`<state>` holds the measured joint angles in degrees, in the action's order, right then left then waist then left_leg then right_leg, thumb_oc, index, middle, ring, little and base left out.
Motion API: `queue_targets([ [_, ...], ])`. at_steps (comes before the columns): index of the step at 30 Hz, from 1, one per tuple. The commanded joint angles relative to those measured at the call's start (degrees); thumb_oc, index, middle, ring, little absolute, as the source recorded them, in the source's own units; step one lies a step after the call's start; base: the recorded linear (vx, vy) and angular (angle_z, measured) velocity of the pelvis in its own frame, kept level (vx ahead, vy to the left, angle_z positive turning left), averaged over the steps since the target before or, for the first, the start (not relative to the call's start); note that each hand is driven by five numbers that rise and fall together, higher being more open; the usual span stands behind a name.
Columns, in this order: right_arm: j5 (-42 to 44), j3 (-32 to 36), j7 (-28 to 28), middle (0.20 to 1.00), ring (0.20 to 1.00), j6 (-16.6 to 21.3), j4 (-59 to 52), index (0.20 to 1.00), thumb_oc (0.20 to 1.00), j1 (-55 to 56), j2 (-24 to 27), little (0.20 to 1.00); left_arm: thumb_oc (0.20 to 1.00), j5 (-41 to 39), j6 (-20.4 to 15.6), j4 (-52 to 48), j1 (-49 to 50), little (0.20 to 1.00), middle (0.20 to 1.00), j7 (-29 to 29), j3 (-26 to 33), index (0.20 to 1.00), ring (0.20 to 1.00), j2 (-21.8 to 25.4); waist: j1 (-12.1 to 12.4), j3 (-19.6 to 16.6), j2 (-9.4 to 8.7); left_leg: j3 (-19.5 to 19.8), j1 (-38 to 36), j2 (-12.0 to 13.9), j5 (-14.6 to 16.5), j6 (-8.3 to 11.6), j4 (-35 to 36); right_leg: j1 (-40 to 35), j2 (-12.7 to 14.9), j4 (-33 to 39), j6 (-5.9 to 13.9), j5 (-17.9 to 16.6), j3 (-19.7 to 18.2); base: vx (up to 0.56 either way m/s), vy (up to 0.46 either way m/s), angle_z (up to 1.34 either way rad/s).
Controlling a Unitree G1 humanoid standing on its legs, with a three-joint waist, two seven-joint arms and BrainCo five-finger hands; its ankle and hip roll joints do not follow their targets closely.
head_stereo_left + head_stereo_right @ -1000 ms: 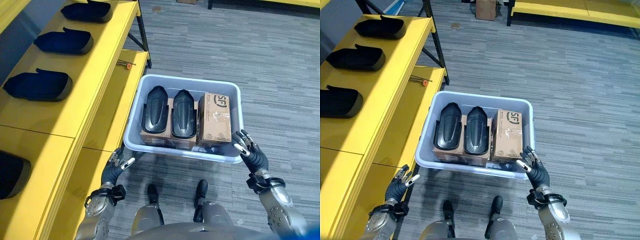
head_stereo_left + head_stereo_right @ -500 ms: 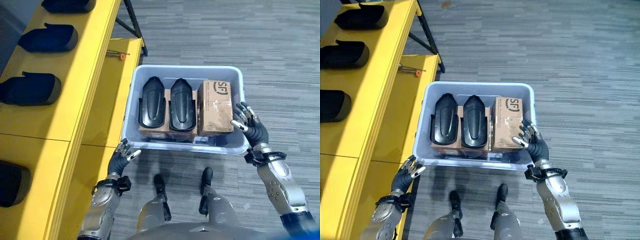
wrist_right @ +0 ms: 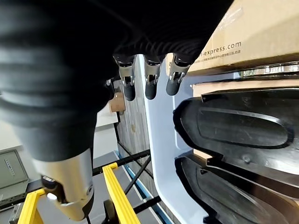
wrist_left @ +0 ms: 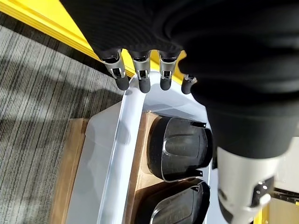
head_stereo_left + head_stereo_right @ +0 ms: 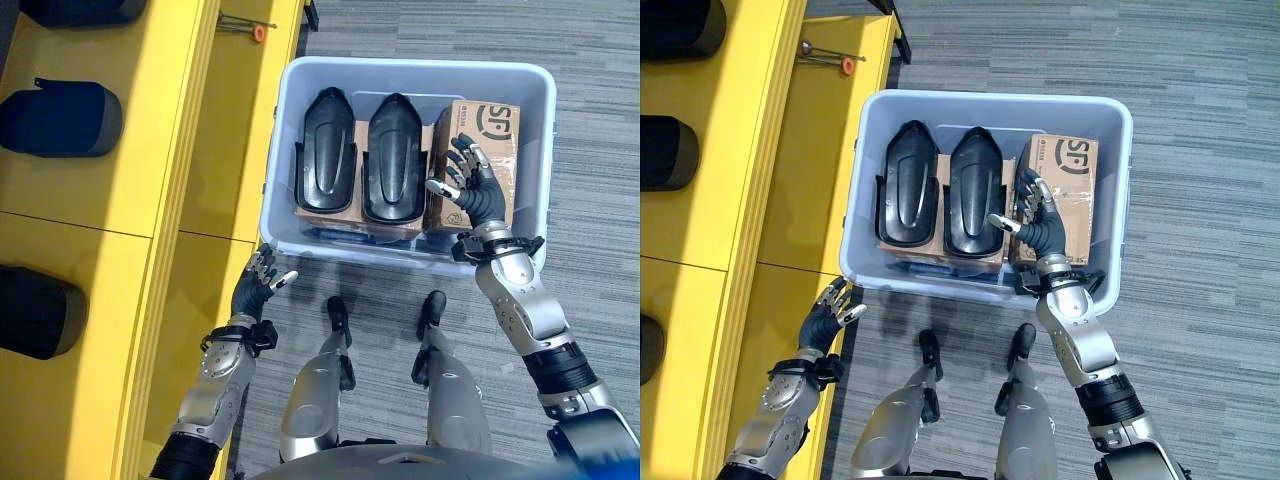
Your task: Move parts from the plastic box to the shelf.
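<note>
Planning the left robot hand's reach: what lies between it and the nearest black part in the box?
The plastic box's near wall separates the left robot hand from the nearest black part, in the left eye view.

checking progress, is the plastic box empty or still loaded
Still loaded: the plastic box holds two black parts lying on cardboard and a cardboard box.

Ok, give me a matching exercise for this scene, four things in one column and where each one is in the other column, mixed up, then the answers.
Things:
1. right robot hand
2. left robot hand
3. cardboard box
4. black parts

Places:
A. side by side in the plastic box, on its shelf-side half
B. over the floor, between the plastic box and the yellow shelf
C. in the plastic box, on the side away from the shelf
D. open, over the cardboard box

Pairs: 1-D, 2-B, 3-C, 4-A
</note>
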<state>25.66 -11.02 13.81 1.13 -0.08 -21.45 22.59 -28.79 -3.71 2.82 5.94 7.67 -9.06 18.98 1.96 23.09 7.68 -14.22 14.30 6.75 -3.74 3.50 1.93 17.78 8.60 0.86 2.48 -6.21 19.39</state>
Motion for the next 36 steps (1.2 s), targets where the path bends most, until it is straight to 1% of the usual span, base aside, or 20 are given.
queue_targets([
  [1,-1.69,0.09,1.58,1.000,1.000,4.14,-1.31,1.000,1.000,-2.61,-1.49,1.000,1.000,-1.88,-3.30,-4.50,2.01,1.000,1.000,1.33,-0.16,1.000,1.000,2.71,-0.07,-1.98,-1.80,0.95,0.84,3.40,0.15,2.99,-3.65,2.75,5.93,-6.43,6.50,3.62,-1.52,0.00,0.000,0.00],
  [5,-2.64,-0.75,2.47,1.000,1.000,4.06,0.05,1.000,1.000,-5.12,-1.64,1.000,1.000,-2.10,-3.49,-4.65,1.65,1.000,1.000,1.63,-0.90,1.000,1.000,3.01,0.32,-0.87,-1.64,1.03,1.75,3.16,0.16,2.87,-3.87,3.49,6.28,-6.55,6.55,3.44,-1.45,-0.01,0.001,0.01],
  [6,-3.71,-0.73,3.65,1.000,1.000,3.97,1.51,1.000,1.000,-7.05,-1.48,1.000,1.000,-2.34,-3.72,-4.79,1.54,1.000,1.000,1.76,-1.30,1.000,1.000,3.22,0.59,-0.26,-1.45,1.22,2.39,3.07,0.11,2.84,-4.04,4.03,6.49,-6.73,6.54,3.41,-1.41,-0.02,0.002,0.08],
  [20,-4.36,-0.77,7.24,1.000,1.000,4.00,9.36,1.000,1.000,-16.68,0.15,1.000,1.000,-3.86,-4.49,-4.35,0.85,1.000,1.000,2.56,-2.51,1.000,1.000,3.94,1.58,2.11,-1.07,1.74,4.91,2.84,-0.28,2.79,-4.34,6.52,6.86,-7.26,6.52,3.15,-1.40,0.00,0.002,0.01],
  [29,-3.48,-1.13,8.21,1.000,1.000,4.05,13.23,1.000,1.000,-21.28,0.59,1.000,1.000,-4.54,-4.96,-4.19,0.50,1.000,1.000,2.89,-2.98,1.000,1.000,4.36,2.00,3.31,-0.71,1.75,6.66,2.65,-0.52,2.80,-4.52,8.57,7.07,-7.54,6.56,2.91,-1.60,0.00,0.000,0.00],
  [36,-1.43,-0.94,9.40,1.000,1.000,4.37,19.34,1.000,1.000,-26.00,1.71,1.000,1.000,-4.97,-5.21,-3.76,-0.25,1.000,1.000,3.10,-4.26,1.000,1.000,4.57,2.19,4.12,-0.29,2.36,8.02,2.40,-0.74,2.77,-4.43,9.99,6.85,-7.44,6.44,2.84,-2.12,0.00,0.000,0.00],
])
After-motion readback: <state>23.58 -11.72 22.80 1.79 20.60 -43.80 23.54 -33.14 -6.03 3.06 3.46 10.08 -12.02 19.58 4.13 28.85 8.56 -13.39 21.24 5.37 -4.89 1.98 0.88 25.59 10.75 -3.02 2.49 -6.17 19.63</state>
